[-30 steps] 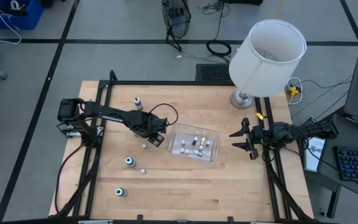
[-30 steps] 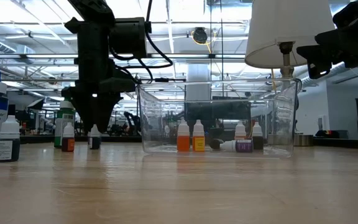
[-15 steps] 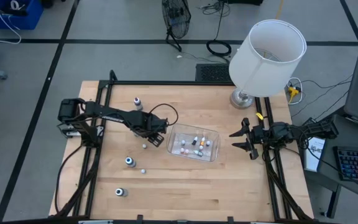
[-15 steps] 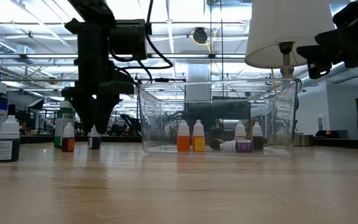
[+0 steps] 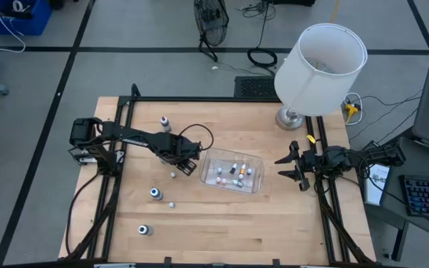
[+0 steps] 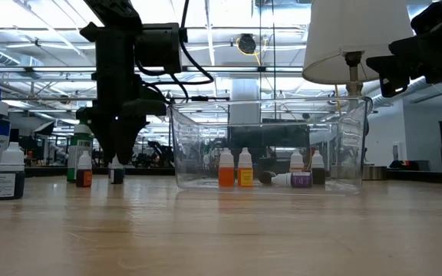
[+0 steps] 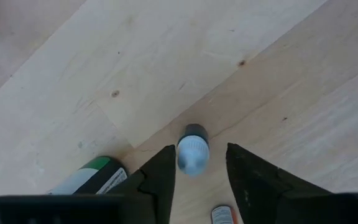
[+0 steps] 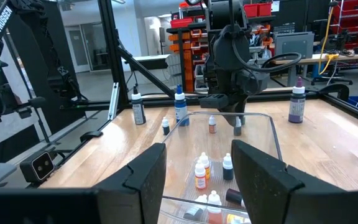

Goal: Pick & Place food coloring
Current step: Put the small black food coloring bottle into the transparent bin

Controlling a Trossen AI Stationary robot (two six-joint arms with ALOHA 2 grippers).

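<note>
table (image 5: 222, 216): pale wood, smooth, matt
tub (image 6: 198, 146): clear glossy plastic
lampshade (image 5: 320, 68): white matt cloth

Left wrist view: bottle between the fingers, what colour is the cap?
Whitish pale-blue cap on the small bottle, dark body beneath; left wrist view shows it best.

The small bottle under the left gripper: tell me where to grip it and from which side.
Grip the small bottle across its cap and neck, coming straight down from above. It stands upright on the table, apart from its neighbours, and the open left gripper already straddles it.
</note>
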